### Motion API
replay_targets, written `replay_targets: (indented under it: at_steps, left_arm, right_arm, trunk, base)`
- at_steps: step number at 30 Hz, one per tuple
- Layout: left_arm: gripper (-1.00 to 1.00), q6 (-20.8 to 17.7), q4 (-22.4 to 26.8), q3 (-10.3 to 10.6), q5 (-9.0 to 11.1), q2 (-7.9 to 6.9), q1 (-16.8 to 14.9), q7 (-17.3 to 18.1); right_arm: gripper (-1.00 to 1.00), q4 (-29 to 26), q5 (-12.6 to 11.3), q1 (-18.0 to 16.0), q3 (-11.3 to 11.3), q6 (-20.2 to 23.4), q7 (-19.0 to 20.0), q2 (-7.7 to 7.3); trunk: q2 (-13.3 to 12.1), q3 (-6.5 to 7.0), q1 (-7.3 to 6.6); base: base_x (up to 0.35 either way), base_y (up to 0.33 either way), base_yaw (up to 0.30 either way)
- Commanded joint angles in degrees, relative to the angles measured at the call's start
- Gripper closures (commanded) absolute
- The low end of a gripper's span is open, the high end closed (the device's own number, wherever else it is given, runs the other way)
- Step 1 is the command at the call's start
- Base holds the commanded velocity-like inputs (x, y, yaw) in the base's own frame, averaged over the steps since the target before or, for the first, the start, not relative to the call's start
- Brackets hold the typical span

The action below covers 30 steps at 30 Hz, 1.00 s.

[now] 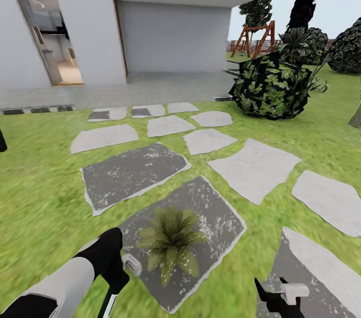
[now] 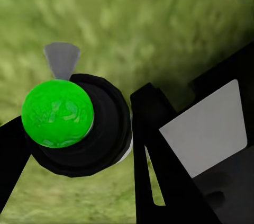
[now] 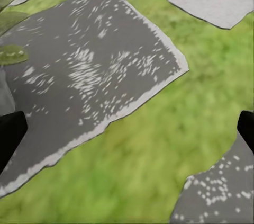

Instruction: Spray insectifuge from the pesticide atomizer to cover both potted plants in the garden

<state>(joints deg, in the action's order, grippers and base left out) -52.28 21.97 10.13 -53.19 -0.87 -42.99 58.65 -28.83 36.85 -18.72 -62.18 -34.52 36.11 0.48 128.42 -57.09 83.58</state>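
Note:
One potted plant (image 1: pixel 170 243), a low rosette of speckled green leaves, sits on a dark, wet-looking stepping stone (image 1: pixel 215 208) in the garden lawn; its leaf tips also show in the right wrist view (image 3: pixel 10 49). My left gripper (image 1: pixel 118 283) hangs just left of the plant, shut on the pesticide atomizer (image 1: pixel 111 301). In the left wrist view (image 2: pixel 79 150) the atomizer (image 2: pixel 103 128) is a round black body with a bright green ball on it and a grey cone at its far side. The right gripper (image 1: pixel 278 298) is open over grass and stone, fingertips (image 3: pixel 10 134) far apart.
Pale and dark stepping stones (image 1: pixel 253 168) cross the grass toward the white house (image 1: pixel 170 32) with an open doorway (image 1: pixel 47 32). A large leafy bush (image 1: pixel 271 85), a wooden swing frame (image 1: pixel 253 40) and dark trees stand at the right.

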Motion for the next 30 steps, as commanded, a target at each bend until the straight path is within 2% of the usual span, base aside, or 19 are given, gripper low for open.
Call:
replay_targets:
  at_steps: [1,12,19,25,30]
  left_arm:
    - [1.0,-0.2,0.1,0.1,-0.4,-0.02,0.0,0.6]
    - [1.0,-0.3,0.2,0.5,-0.9,0.41,0.0,0.5]
    - [1.0,-0.8,1.8,0.5,-1.2,-0.17,-0.1,0.4]
    - [1.0,-0.8,1.9,0.4,-1.1,0.22,-0.1,-3.2]
    - [1.0,-0.8,1.9,0.4,-1.1,0.44,-0.1,-3.8]
  right_arm:
    - [-1.0,-0.1,0.3,-0.1,-0.5,-0.2,0.4,0.05]
    - [-1.0,-0.1,0.3,-0.1,-0.5,-0.2,0.4,0.05]
    - [-1.0,-0.1,0.3,-0.1,-0.5,-0.2,0.4,0.05]
    - [-1.0,-0.1,0.2,-0.1,-0.5,-0.2,0.4,0.05]
    - [-1.0,-0.1,0.2,-0.1,-0.5,-0.2,0.4,0.05]
  trunk:
    - [0.0,-0.05,-0.01]
    - [0.0,-0.05,-0.01]
    - [0.0,-0.05,-0.01]
    - [0.0,-0.05,-0.01]
    - [0.0,-0.05,-0.01]
  base:
    - [-0.016,0.304,-0.173]
    - [-0.175,0.271,-0.289]
    - [-0.218,0.264,-0.3]
    - [-0.034,0.327,-0.3]
    - [-0.001,0.337,-0.3]
